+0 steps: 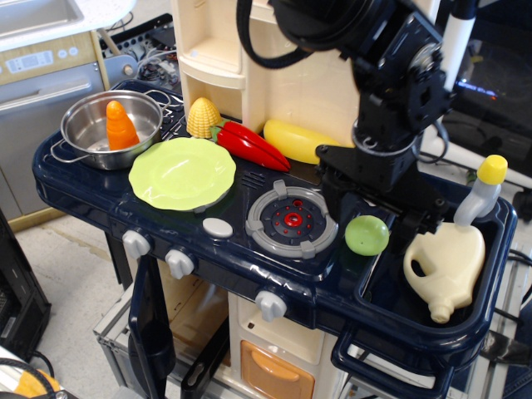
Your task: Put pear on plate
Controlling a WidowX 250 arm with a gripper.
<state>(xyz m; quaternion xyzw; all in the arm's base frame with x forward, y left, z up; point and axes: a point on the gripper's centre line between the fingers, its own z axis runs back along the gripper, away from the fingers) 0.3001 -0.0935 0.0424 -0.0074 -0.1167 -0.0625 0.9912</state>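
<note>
Green plastic marks both things of the task: the pear (366,235) is seen on the dark stove top, between the burner (293,219) and the sink (490,274) at the right, and the plate (183,173) lies well apart from it to the left, just beside the pot (83,133).

The gripper (376,206) is held low over the counter, directly behind and slightly above the pear. Its fingers are largely hidden by the black wrist body, so whether they are spread or closed cannot be told; nothing is seen to be held, and the pear appears to rest free on the counter.

The relation on which the coming move turns is judged to be this: the pear lies just in front of the gripper, toward the counter's near edge, and a little lower. A short advance forward and down would be needed before any closing. The pear looks nearly round from this view (no long axis can be made out), so the angle of approach probably matters little. It may roll toward the sink if nudged.

Once lifted, the pear would have to be carried leftward across the burner to the plate.
</note>
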